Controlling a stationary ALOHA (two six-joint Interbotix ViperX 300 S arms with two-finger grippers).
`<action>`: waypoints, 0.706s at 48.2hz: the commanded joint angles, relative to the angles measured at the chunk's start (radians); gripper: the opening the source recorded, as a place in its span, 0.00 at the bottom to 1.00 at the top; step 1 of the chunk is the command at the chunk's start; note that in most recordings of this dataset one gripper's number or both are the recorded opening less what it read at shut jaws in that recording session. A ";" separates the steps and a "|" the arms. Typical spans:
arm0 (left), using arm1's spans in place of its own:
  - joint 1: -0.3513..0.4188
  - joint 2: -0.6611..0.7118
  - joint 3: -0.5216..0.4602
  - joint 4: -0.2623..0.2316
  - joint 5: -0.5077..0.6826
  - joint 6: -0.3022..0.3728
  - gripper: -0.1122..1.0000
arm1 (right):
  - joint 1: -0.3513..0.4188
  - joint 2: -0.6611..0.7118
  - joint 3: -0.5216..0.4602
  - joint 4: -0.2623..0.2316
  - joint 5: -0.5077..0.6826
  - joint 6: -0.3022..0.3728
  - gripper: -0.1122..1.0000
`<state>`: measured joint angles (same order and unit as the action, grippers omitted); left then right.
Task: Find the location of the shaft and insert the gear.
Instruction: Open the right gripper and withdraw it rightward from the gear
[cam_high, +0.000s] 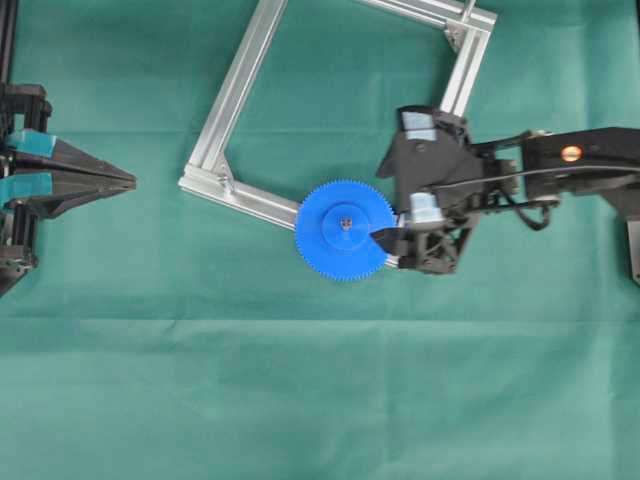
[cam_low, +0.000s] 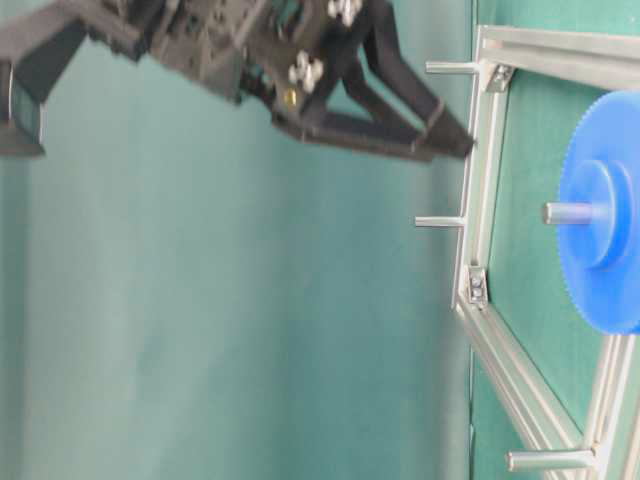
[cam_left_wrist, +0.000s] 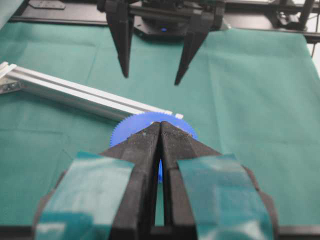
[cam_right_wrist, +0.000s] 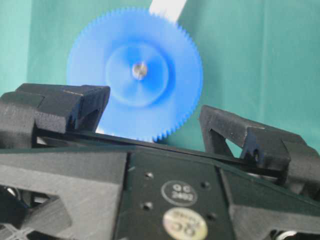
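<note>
Your gear (cam_high: 344, 230) already sits on the shaft (cam_low: 566, 212), the right gripper (cam_left_wrist: 150, 77) hangs empty with jaws wide, so only withdrawal seems left.

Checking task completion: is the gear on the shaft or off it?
On: the shaft pokes through the gear hub; right gripper open, clear.
</note>
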<state>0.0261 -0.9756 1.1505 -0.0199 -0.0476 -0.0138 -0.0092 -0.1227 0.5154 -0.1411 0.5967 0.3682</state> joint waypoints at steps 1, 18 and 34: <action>0.003 0.003 -0.026 -0.002 -0.003 0.000 0.10 | 0.002 -0.058 0.021 -0.003 -0.009 0.003 0.89; 0.002 0.003 -0.026 0.000 -0.003 0.000 0.10 | 0.002 -0.196 0.164 -0.003 -0.058 0.006 0.89; 0.002 0.003 -0.026 -0.002 -0.005 0.000 0.10 | 0.002 -0.261 0.236 -0.003 -0.055 0.006 0.89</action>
<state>0.0261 -0.9756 1.1505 -0.0199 -0.0476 -0.0138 -0.0092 -0.3605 0.7547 -0.1427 0.5446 0.3728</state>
